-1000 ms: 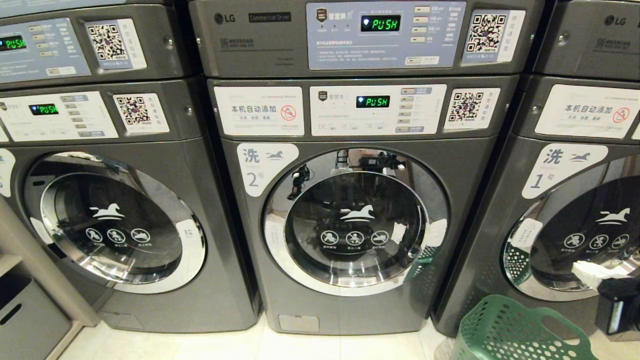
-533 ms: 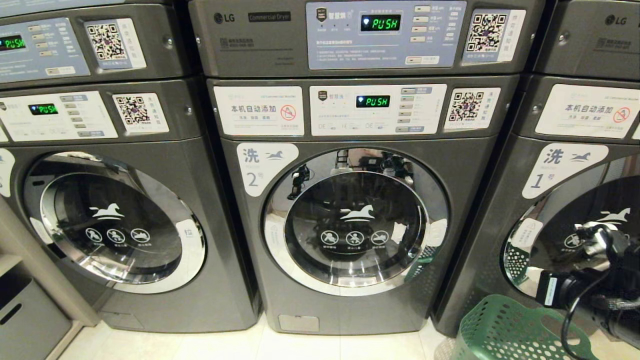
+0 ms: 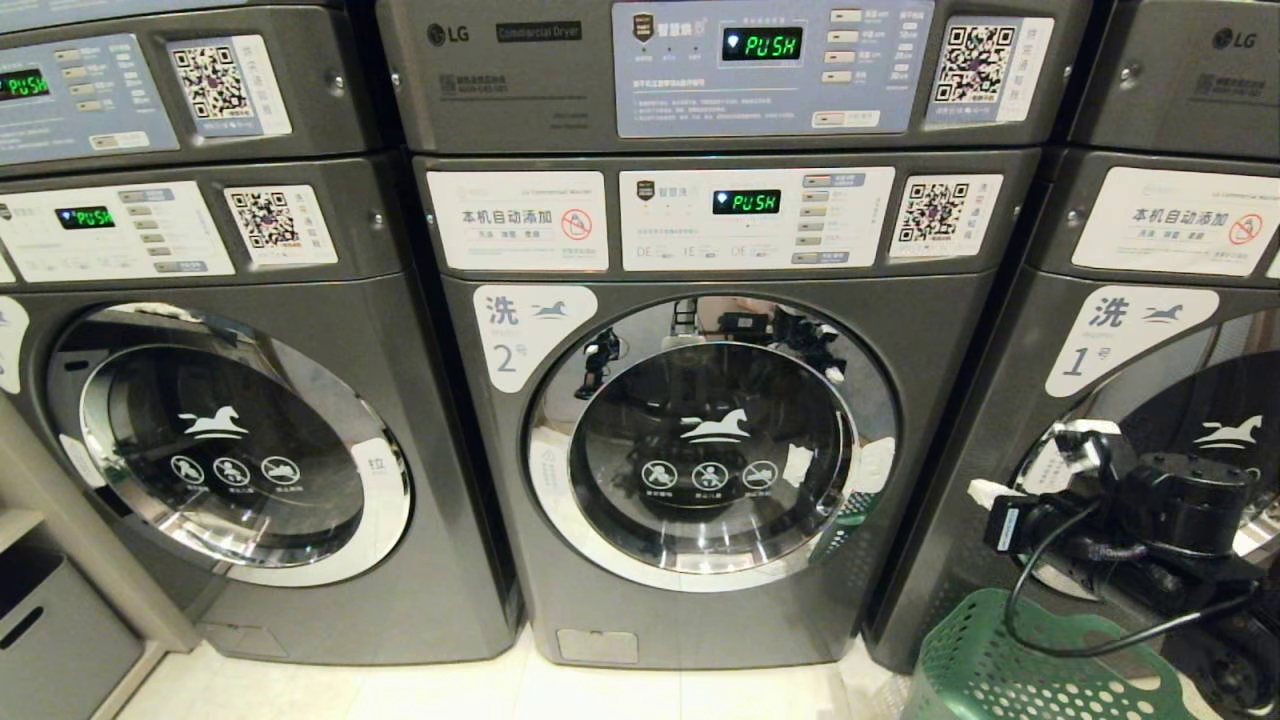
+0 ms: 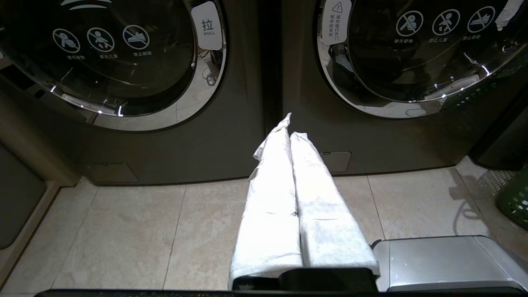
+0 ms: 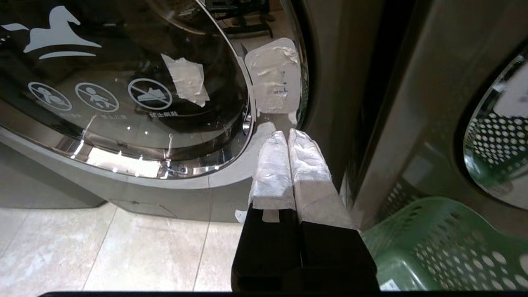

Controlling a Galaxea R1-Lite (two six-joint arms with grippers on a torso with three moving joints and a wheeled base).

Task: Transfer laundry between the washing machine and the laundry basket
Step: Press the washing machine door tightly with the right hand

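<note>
The washing machine (image 3: pixel 700 440) labelled 2 stands straight ahead, its chrome-ringed glass door (image 5: pixel 123 82) closed. The green laundry basket (image 3: pixel 1010 660) sits on the floor at the lower right, before the machine labelled 1. My right gripper (image 3: pixel 985 492) hangs above the basket, shut and empty. In the right wrist view the right gripper (image 5: pixel 287 133) points at the right rim of that door, just short of its white handle patch (image 5: pixel 274 76). My left gripper (image 4: pixel 290 128) is shut and empty, held low over the floor between two machines. The laundry is out of view.
Like machines flank the middle one: one on the left (image 3: pixel 230 440) and number 1 on the right (image 3: pixel 1130 330). Dryers (image 3: pixel 740 70) are stacked above. A grey cabinet (image 3: pixel 50 630) stands at the lower left. Pale floor tiles (image 4: pixel 123 231) run along the machines' feet.
The right arm has come in from the lower right edge of the head view and swung left, across the front of machine 1 and over the basket. The left arm is unchanged.
</note>
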